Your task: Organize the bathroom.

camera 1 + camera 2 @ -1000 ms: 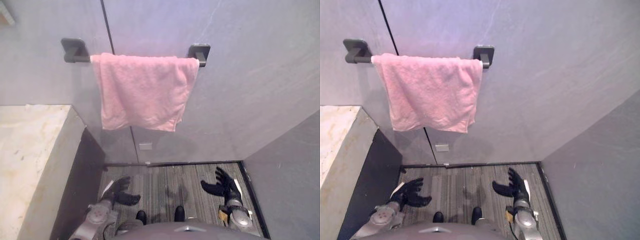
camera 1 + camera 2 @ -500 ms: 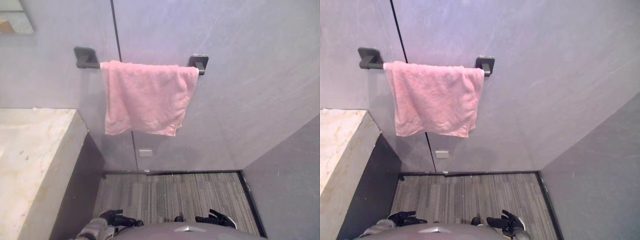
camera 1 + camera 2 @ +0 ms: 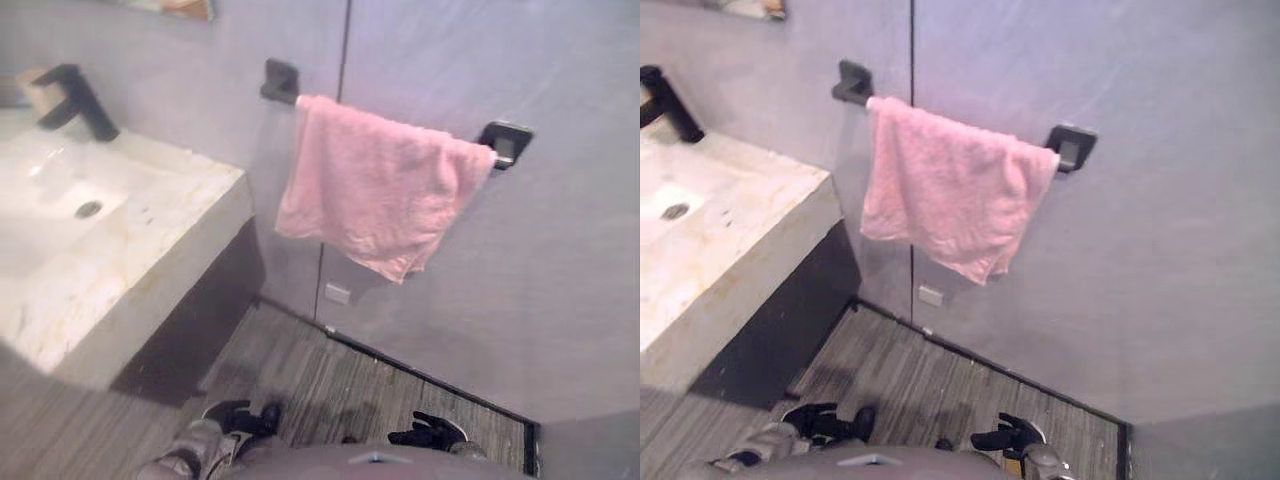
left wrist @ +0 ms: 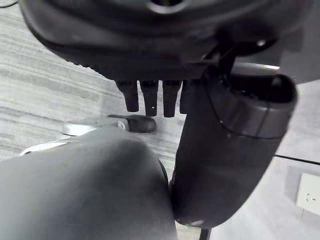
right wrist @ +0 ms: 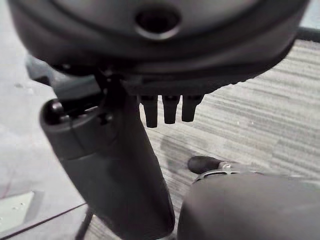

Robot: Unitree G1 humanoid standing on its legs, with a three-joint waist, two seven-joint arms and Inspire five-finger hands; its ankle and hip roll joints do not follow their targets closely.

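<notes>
Pink towel (image 3: 385, 185) hangs draped over a dark wall rail (image 3: 505, 145), between the rail's two dark brackets, spread across most of the bar w/ its lower edge uneven, one corner dipping lower on the side nearer the right bracket. Rail is fixed to a grey panelled wall (image 3: 560, 260); a thin vertical seam runs down the wall behind the towel's left part, and a small white outlet plate (image 3: 337, 293) sits low on the wall below the towel. To the robot's left a pale stone washbasin counter (image 3: 150, 240) juts out, w/ a drain hole (image 3: 88, 209) in the basin and a black tap (image 3: 75, 98) at the back; dark cabinet face beneath the counter. Striped grey floor (image 3: 330, 370) runs along the wall base. Both hands are low, by the robot's body, well apart from the towel. Left hand (image 3: 240, 417) shows at the lower left of the head views; in its wrist view the fingers (image 4: 147, 97) extend straight in a row, thumb alongside, nothing held. Right hand (image 3: 428, 433) shows at lower right; its fingers (image 5: 170, 107) also straight and relaxed, thumb beside them, holding nothing. Neither hand touches any object
</notes>
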